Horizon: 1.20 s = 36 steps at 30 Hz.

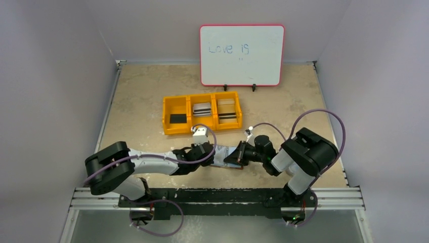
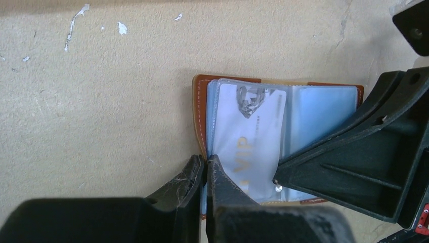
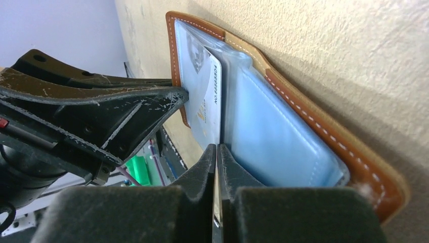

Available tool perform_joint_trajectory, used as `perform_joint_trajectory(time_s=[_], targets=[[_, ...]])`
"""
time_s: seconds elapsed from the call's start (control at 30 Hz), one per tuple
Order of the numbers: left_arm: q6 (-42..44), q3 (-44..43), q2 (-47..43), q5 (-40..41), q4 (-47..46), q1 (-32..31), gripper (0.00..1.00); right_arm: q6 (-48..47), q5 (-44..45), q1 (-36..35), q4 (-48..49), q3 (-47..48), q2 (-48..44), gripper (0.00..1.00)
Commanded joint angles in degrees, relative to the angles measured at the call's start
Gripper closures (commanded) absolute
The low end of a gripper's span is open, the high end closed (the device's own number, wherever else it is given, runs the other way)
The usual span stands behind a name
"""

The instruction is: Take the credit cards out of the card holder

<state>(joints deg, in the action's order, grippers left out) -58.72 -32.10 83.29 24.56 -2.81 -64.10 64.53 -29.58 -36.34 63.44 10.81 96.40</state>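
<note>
Watching both arms meet at the open brown leather bifold card holder point(image 1: 224, 153), which lies flat on the beige counter point(image 1: 141, 96) just in front of the yellow three-compartment plastic bin point(image 1: 177, 130). Left jaws are pinched tight on the card holder's leather edge. Right jaws are closed on the end of a white plastic VIP card point(image 2: 248, 136), skewed across the clear sleeves point(image 2: 318, 106). I see one dark card point(image 1: 178, 118) in the left bin compartment and several cards in each of the other two.

- The whiteboard point(image 1: 242, 54) standing at the back carries "Love is", handwritten in blue marker.
- The pale card point(image 2: 248, 136) in the open card holder point(image 2: 201, 109) shows "VIP" in gold letters; the smaller print near it is too fine to read.
- Along that card's edge runs "NO." and a row of digits, seemingly eights.
</note>
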Motion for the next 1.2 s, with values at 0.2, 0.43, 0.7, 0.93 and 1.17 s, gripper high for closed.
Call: perform_joint_trajectory(time_s=[0.2,0.43,0.7,0.93,1.17], targets=[[-0.5,0.9,0.9,-4.4,3.8,-1.5,1.0,3.2,2.4,-1.3,5.0,-0.6,-5.3,1.0],[-0.7,1.1,-1.5,-0.5,7.9,-1.5,1.0,-0.7,6.6,-1.3,-7.3,0.2,-12.4,1.0],[-0.8,1.7,-3.8,1.2,8.6,-1.5,1.0,-3.1,10.1,-1.3,-17.5,1.0,-17.8,1.0],[-1.2,0.3,-9.1,4.0,10.6,-1.4,0.66,-10.1,9.2,-1.3,-22.9,5.6,-19.0,0.77],[-3.8,-1.3,-15.1,9.1,13.4,-1.5,0.62,-14.0,8.5,-1.4,-27.7,7.5,-17.8,0.65]])
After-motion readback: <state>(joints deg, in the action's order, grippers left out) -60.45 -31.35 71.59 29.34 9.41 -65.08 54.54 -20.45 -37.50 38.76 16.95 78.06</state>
